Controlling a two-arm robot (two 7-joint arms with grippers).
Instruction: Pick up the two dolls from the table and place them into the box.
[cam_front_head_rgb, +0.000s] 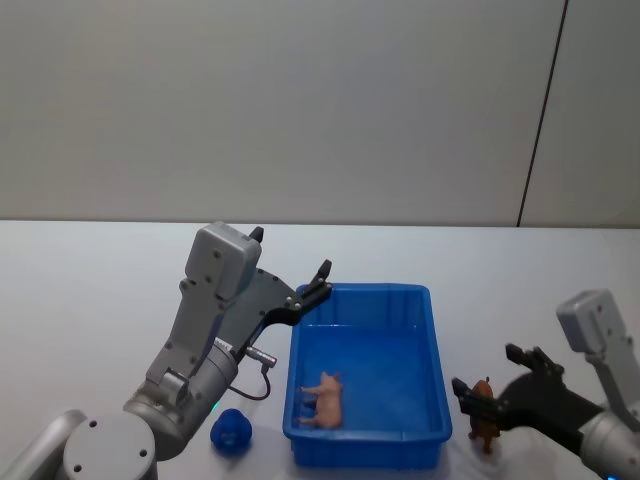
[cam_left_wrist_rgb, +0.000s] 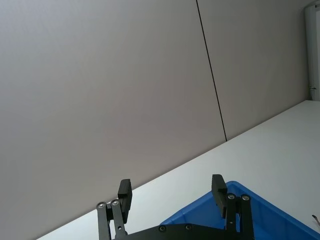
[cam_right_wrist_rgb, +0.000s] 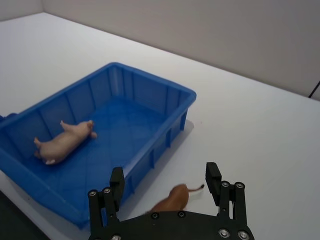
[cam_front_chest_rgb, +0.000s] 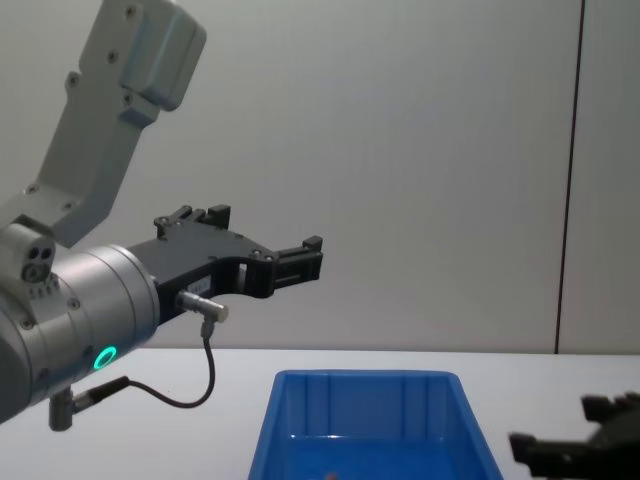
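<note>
One doll done: pink doll (cam_right_wrist_rgb: 62, 142) lies on its side inside box (cam_right_wrist_rgb: 155, 79), toward its near left corner. One remaining: brown doll (cam_right_wrist_rgb: 172, 199) on table (cam_right_wrist_rgb: 260, 130), just beside box's right wall. Right gripper (cam_right_wrist_rgb: 165, 172) raised over it, fingers spread wide, doll below them, not clasped. Left gripper (cam_left_wrist_rgb: 171, 186) raised above box's far left corner, fingers apart, empty.
</note>
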